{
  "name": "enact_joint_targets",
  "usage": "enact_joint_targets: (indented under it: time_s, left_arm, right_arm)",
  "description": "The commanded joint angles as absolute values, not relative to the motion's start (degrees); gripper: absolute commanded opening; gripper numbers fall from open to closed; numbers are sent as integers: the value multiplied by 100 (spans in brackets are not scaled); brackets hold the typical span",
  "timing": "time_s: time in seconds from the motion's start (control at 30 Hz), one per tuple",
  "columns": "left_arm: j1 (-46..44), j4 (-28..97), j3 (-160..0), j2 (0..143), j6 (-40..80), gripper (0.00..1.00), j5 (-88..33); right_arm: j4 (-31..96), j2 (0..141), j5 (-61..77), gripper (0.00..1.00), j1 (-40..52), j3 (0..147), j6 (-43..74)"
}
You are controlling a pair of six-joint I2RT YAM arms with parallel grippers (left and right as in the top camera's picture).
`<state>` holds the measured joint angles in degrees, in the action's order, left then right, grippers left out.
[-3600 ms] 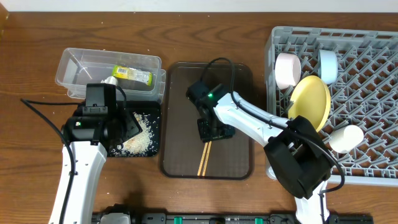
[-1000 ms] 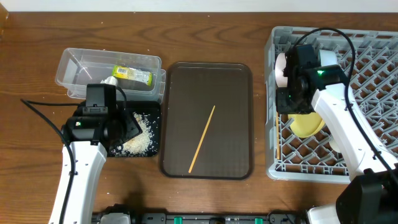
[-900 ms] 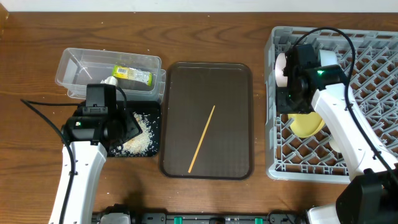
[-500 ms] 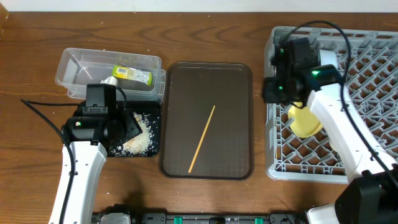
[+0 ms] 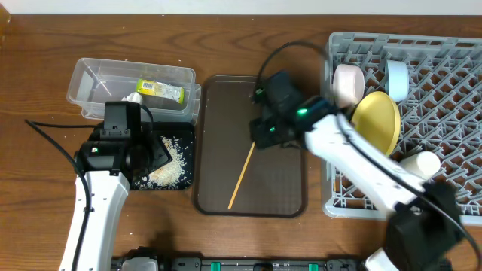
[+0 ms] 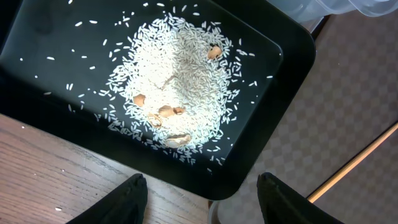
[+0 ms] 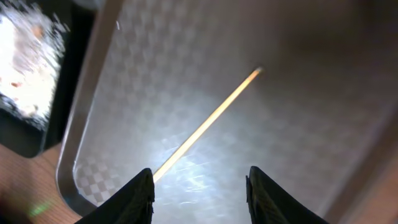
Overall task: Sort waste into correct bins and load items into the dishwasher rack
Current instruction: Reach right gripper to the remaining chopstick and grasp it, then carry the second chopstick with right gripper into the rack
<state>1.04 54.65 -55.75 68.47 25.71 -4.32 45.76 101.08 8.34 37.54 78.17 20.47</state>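
One wooden chopstick lies diagonally on the dark brown serving tray; I cannot make out the other. My right gripper hovers open and empty over its upper end; in the right wrist view the chopstick lies just ahead of the gripper. My left gripper is open over the black tray, which holds rice scraps. The clear tub holds the snack wrapper and white paper. The grey rack holds the yellow plate, white bowl, blue bowl and cup.
The brown tray lies between the black tray and the rack, its left rim close to the black tray's corner. Bare wooden table lies at the front left and along the back edge.
My right arm has swung left from the rack to above the brown tray, uncovering the plate. One chopstick has stayed on the tray. The left arm has not moved.
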Motion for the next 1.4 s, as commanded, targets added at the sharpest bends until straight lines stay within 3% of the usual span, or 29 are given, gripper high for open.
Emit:
enact_joint_targets:
  time_s: [0.0,0.37,0.5,0.87,1.37]
  left_arm:
    - [132,5485,-5553,6836,2624,60,-403]
    - [132,5502,-5553,6838,2624,60,-403]
    - [132,5507,-5553,6836,2624,60,-403]
    - [132,5507,-5553,6836,2624,60,-403]
    - [132,5505,-5553,6838,2624,60,-403]
  right_arm:
    - [4584,10558,729,47,4097,7898,2709]
    - [4582,11640,576,44,4617,7898,3428]
    - [4698,11795,399,27,4609,7898,3430]
    - [4947,11441,191,3,4252,7907,3385]
    - [5649,9203,137,1,2729,7907,1684]
